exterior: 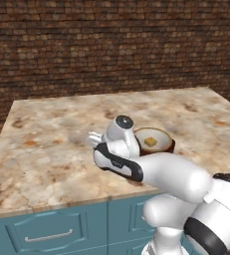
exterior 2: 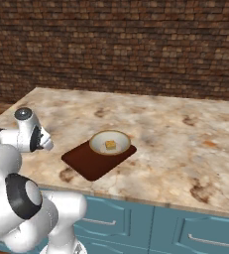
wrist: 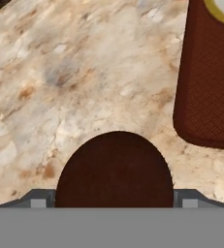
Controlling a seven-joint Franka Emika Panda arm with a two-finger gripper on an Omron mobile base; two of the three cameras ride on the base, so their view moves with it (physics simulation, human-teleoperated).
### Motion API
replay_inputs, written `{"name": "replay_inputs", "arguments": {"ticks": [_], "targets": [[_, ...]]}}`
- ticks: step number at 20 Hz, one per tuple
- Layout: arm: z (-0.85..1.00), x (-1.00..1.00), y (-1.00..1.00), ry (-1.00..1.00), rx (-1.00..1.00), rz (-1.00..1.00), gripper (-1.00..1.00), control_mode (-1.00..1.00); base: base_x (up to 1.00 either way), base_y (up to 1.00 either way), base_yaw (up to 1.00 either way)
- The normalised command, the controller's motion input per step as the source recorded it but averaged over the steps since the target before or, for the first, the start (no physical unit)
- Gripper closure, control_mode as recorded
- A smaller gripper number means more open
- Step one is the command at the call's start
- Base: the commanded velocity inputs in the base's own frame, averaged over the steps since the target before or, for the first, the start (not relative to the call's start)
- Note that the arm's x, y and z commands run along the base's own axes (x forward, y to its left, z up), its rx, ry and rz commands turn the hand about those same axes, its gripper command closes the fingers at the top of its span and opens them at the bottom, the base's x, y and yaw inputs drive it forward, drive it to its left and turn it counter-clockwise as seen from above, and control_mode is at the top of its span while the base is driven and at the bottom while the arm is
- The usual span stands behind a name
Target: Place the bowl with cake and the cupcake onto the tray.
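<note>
Now | pincer (wrist: 114,203) stood wide, straddling small dark chocolate-brown cupcake (wrist: 114,169) at frame bottom | cream-beige bowl with yellow cake (exterior 2: 110,143) sat on dark reddish-brown rectangular tray (exterior 2: 93,161), frame upper right, on marbled desk (exterior 2: 175,134).

We are viewing the counter (exterior: 52,144) from behind on both sides, while hovering close above it.

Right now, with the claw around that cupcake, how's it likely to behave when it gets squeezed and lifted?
The cupcake looks small, so it is probably light. Its rounded brown top suggests soft cake that a hard squeeze might crush. It sits beside the tray, so the carry should be short, though it might tip when set down.
</note>
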Motion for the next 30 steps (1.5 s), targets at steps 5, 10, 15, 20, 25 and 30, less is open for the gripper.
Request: {"name": "replay_inputs", "arguments": {"ticks": [5, 10, 15, 20, 25, 30], "targets": [[0.4, -0.26, -0.31, 0.0, -0.04, 0.0, 1.0, -1.0, 0.0, 0.0, 0.0], [0.36, -0.27, -0.33, 0.0, -0.1, 0.01, 1.0, -1.0, 0.0, 0.0, 0.0], [0.16, -0.31, -0.44, 0.0, -0.07, 0.02, 1.0, -1.0, 0.0, 0.0, 0.0], [0.0, -0.36, -0.52, 0.0, -0.01, 0.02, 1.0, -1.0, 0.0, 0.0, 0.0], [-0.12, -0.12, -0.35, -0.01, 0.0, 0.02, 1.0, -1.0, 0.0, 0.0, 0.0], [-0.19, 0.02, -0.21, -0.04, 0.0, 0.0, 1.0, -1.0, 0.0, 0.0, 0.0]]}}
